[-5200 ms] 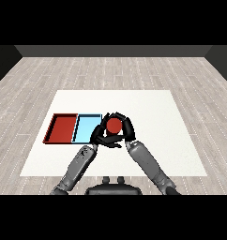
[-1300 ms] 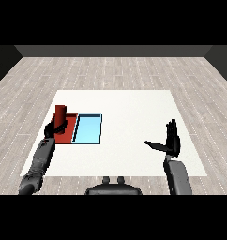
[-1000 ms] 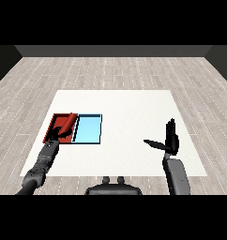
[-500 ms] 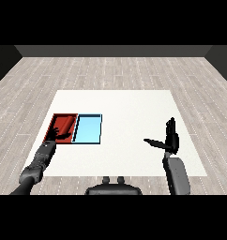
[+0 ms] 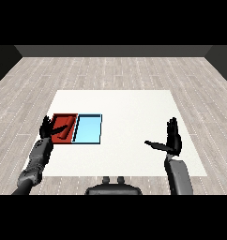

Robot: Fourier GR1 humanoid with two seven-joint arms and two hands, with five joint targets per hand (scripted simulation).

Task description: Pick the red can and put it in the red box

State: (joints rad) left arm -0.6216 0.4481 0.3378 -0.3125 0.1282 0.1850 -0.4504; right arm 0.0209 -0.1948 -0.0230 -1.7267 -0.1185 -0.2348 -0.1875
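Head view. The red can (image 5: 64, 132) lies on its side inside the red tray (image 5: 64, 119), at left of centre in the frame; its long axis runs diagonally, upper right to lower left. The white table (image 5: 129, 117) stands on a grey plank floor (image 5: 134, 70) with dark walls behind. The light blue tray (image 5: 88, 129) touches the red tray's right side and holds nothing. The left hand (image 5: 47, 127), fingers spread, holds nothing at the red tray's left edge. The right hand (image 5: 171, 140) stands open, fingers straight up, at lower right.

One red can (image 5: 64, 132), two trays, one red tray (image 5: 58, 118) and one light blue tray (image 5: 88, 129), on one counter (image 5: 129, 112).
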